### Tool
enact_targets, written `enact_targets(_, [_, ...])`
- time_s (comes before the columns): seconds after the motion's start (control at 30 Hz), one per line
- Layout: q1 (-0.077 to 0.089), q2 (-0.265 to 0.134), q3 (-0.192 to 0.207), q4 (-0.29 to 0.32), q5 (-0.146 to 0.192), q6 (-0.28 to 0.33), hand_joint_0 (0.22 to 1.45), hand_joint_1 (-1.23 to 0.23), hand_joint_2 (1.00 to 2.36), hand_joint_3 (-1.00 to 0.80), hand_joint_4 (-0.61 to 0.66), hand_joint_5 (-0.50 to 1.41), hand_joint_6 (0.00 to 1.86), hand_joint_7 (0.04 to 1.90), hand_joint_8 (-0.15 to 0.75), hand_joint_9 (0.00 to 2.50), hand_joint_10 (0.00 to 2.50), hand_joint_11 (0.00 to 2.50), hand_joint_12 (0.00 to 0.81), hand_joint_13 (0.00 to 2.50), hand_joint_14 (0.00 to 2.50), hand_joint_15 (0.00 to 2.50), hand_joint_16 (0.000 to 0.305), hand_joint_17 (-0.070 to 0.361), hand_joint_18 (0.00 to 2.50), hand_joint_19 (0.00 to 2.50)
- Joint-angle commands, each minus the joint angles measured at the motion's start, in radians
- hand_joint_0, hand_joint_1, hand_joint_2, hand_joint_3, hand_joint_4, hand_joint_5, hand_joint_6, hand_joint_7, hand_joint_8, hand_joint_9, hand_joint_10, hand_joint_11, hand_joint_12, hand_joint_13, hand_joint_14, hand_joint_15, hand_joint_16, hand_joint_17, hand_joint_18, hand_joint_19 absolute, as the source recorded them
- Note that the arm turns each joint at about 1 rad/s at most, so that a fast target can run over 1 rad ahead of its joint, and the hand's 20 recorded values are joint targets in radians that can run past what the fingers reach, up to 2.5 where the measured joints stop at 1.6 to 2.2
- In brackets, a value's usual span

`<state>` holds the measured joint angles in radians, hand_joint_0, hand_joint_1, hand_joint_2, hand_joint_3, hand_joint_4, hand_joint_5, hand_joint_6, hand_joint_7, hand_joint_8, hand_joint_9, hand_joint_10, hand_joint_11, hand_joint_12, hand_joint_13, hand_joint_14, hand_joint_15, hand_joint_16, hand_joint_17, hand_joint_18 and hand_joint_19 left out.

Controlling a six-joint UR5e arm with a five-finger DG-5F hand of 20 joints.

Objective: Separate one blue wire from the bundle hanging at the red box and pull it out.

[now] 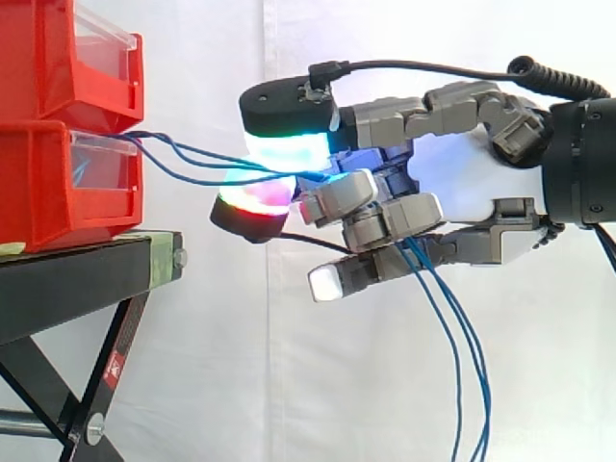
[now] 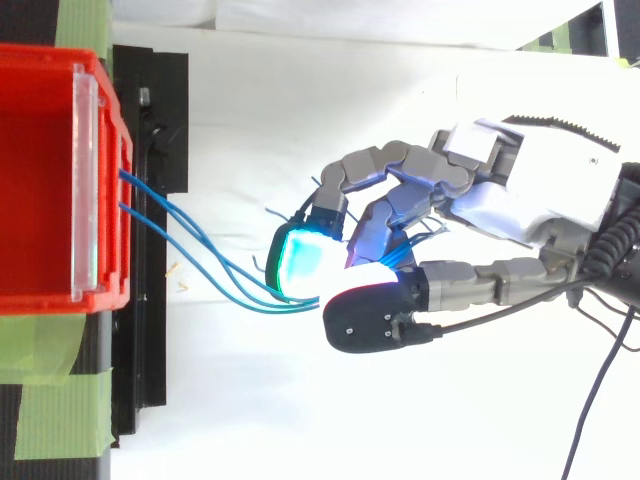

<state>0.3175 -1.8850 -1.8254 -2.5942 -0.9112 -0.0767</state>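
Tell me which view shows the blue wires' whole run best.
The side view: the blue wires leave the red bins, pass between the hand's curled fingers and hang down below it. The top view shows them spread apart between bins and fingers, where the hand covers the rest.

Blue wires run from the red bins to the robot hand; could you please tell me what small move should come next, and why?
Probably draw the robot hand a little away from the red bins. Its pads pinch the blue wires, which sag in slack curves from the bins, and several strands seem to enter the pinch; a short pull should show which are caught.
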Motion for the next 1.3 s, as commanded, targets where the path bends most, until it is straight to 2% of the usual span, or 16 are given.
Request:
enact_targets(0.0, [0.000, 0.000, 0.000, 0.002, 0.000, 0.000, 0.53, -0.66, 1.02, -0.18, 0.24, -0.22, 0.81, 1.11, 0.350, 0.90, 0.47, 1.75, 0.347, 0.93, 1.05, 1.53, 0.041, 0.091, 0.69, 0.84])
enact_targets(0.3, [0.000, 0.000, 0.000, -0.001, 0.000, 0.000, 0.51, -0.73, 1.01, -0.36, 0.26, -0.23, 0.82, 1.08, 0.356, 0.84, 0.58, 1.69, 0.358, 0.91, 1.07, 1.51, 0.042, 0.094, 0.71, 0.83])
enact_targets(0.5, [0.000, 0.000, 0.000, -0.001, 0.000, 0.000, 0.52, -0.77, 1.01, -0.41, 0.26, -0.24, 0.82, 1.07, 0.357, 0.80, 0.63, 1.67, 0.355, 0.91, 1.05, 1.53, 0.041, 0.093, 0.71, 0.82])
enact_targets(0.73, [0.000, 0.000, 0.000, -0.001, 0.000, 0.000, 0.58, -0.76, 1.02, -0.31, 0.25, -0.23, 0.83, 1.05, 0.341, 0.80, 0.66, 1.66, 0.333, 0.92, 1.02, 1.54, 0.038, 0.086, 0.70, 0.84])
enact_targets(0.97, [0.000, 0.000, 0.000, 0.000, 0.000, 0.000, 0.65, -0.70, 1.03, -0.08, 0.25, -0.23, 0.84, 1.03, 0.328, 0.82, 0.77, 1.59, 0.325, 0.95, 1.03, 1.56, 0.036, 0.081, 0.73, 0.84])
enact_targets(1.27, [0.000, 0.000, 0.000, 0.000, 0.000, -0.002, 0.68, -0.92, 1.02, -0.21, 0.25, -0.25, 0.83, 1.06, 0.332, 0.67, 0.71, 1.67, 0.336, 0.85, 0.93, 1.61, 0.039, 0.087, 0.65, 0.79])
